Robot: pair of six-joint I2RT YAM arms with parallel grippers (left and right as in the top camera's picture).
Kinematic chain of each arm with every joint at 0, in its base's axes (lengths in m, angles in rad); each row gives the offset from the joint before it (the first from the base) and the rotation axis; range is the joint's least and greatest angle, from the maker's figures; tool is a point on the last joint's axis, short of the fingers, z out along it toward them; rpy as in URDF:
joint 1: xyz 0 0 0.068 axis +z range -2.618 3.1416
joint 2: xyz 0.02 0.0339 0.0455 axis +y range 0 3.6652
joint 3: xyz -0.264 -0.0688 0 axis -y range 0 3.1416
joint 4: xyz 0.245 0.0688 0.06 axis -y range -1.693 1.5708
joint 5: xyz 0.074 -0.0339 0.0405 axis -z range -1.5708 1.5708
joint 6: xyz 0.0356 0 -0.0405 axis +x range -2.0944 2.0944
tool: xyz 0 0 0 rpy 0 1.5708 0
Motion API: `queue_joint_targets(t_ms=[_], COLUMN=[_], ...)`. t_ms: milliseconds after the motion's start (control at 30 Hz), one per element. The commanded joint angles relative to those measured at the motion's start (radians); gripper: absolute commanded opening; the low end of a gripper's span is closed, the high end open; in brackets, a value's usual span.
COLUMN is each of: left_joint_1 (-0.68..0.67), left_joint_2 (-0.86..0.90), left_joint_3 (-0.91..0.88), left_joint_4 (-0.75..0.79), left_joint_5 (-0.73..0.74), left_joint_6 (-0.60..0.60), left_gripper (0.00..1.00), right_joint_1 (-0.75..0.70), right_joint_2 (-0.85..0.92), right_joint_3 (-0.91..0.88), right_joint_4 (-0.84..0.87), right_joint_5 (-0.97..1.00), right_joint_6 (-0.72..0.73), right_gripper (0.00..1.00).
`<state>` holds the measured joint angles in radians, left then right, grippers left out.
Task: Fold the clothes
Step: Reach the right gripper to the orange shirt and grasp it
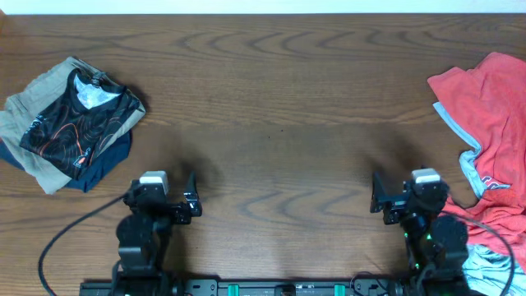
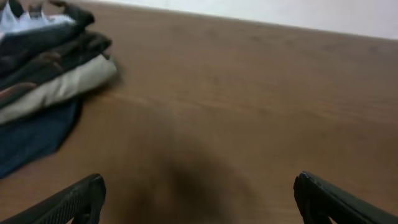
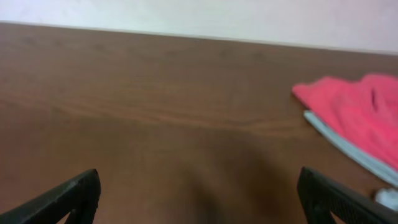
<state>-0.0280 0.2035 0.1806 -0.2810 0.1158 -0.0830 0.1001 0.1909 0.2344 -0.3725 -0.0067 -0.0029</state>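
The coral-red T-shirt [image 1: 493,123] lies crumpled at the table's right edge, with a pale grey-blue garment edge beside it; it also shows at the right of the right wrist view [image 3: 357,115]. My left gripper [image 1: 191,200] is open and empty near the front edge, left of centre; its fingers [image 2: 199,196] frame bare wood. My right gripper [image 1: 376,200] is open and empty near the front right, left of the T-shirt; its fingers [image 3: 199,196] hold nothing.
A stack of folded clothes [image 1: 70,123] sits at the far left, topped by a black shirt with orange line pattern [image 1: 78,119], over beige and navy pieces [image 2: 43,81]. More cloth [image 1: 493,263] lies at the front right corner.
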Motion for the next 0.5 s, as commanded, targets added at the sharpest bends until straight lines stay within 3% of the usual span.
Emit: queue_joint_targets(t_ms=[0,167,333,467], left_joint_1=[0.003,0.002,0.002,0.003], left_joint_2=[0.110,0.312,0.514,0.653], left_joint_3=[0.155,0.366,0.582,0.702], left_joint_4=[-0.043,-0.203,-0.470,-0.634], left_joint_5=[0.027,0.060,0.062,0.065], left_joint_6=[-0.035,-0.034,-0.034,-0.034], left_gripper=[0.98,0.98,0.98,0.98], right_joint_1=[-0.008,-0.008,-0.008,-0.008], right_joint_2=[0.106,0.325,0.562,0.697], right_joint_3=[0.128,0.322,0.518,0.584], right_joint_4=[-0.070,-0.259,-0.465,-0.470], right_joint_5=[0.003,0.001,-0.027,-0.060], right_joint_6=[0.063,0.146,0.145,0.163], right_gripper=[0.99,0.99,0.99,0.99])
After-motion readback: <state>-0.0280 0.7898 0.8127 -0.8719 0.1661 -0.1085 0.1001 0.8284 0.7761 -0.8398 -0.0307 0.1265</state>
